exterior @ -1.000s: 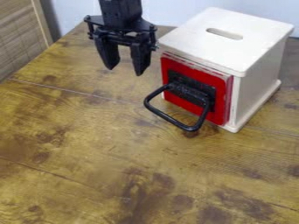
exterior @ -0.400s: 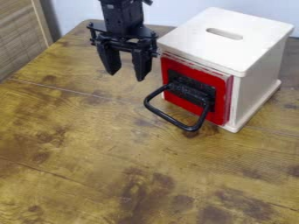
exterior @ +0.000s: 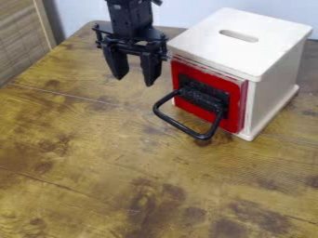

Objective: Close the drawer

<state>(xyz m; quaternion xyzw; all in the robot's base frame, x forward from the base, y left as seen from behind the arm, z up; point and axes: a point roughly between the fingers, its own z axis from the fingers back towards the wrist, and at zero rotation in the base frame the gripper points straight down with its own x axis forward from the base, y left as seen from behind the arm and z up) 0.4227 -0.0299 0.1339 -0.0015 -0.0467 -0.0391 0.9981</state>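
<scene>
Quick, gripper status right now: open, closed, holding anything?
Gripper: open, holding nothing, fingers pointing down at the table, left of the red drawer.

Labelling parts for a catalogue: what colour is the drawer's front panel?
Red, with a black loop handle; the drawer shows best in the camera view.

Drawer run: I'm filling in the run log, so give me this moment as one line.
drawer: red front flush with box | handle: untouched | gripper: open, empty, pointing down, left of box, no contact
</scene>
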